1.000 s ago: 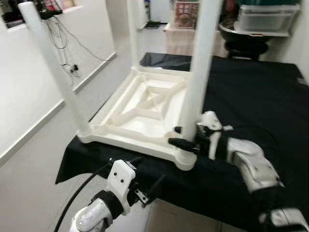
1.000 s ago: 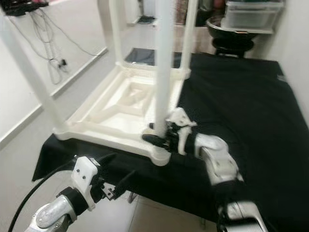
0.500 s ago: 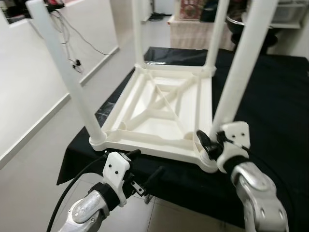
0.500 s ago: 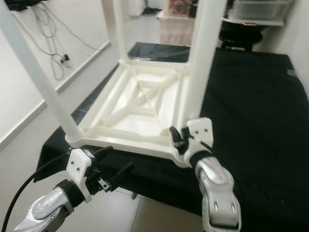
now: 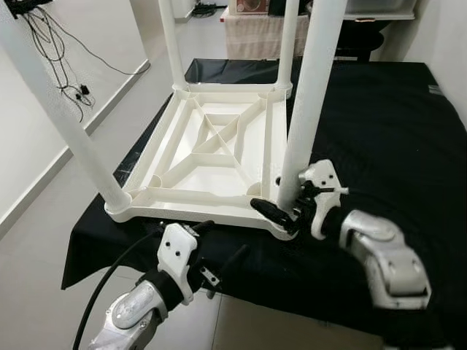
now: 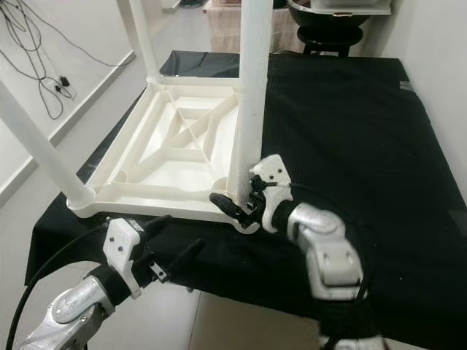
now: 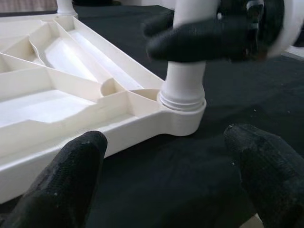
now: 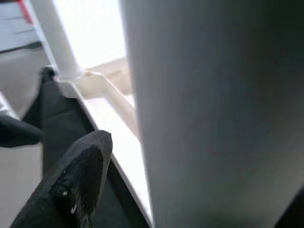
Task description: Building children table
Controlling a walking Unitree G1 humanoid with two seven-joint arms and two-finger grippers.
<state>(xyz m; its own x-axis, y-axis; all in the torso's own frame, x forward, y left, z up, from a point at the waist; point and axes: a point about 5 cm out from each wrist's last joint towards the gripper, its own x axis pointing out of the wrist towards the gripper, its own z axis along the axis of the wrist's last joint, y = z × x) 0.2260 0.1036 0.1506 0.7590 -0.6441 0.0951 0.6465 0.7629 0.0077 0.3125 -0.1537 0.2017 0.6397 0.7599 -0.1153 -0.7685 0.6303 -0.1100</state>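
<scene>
The table (image 5: 219,157) is plain cream-white all over, its 4 legs (image 5: 310,102) a slightly cooler white, and it lies on a solid black cloth (image 5: 379,124) with no pattern. Both arms are silver with white housings, the left gripper (image 5: 211,251) and right gripper (image 5: 281,211) each having 2 black fingers (image 7: 76,175) of a finely grained, matte texture. The floor (image 5: 44,240) is pale grey, the wall (image 5: 29,138) white with thin black cables (image 5: 62,55) against it, and a black stool (image 6: 332,18) stands at the back.
</scene>
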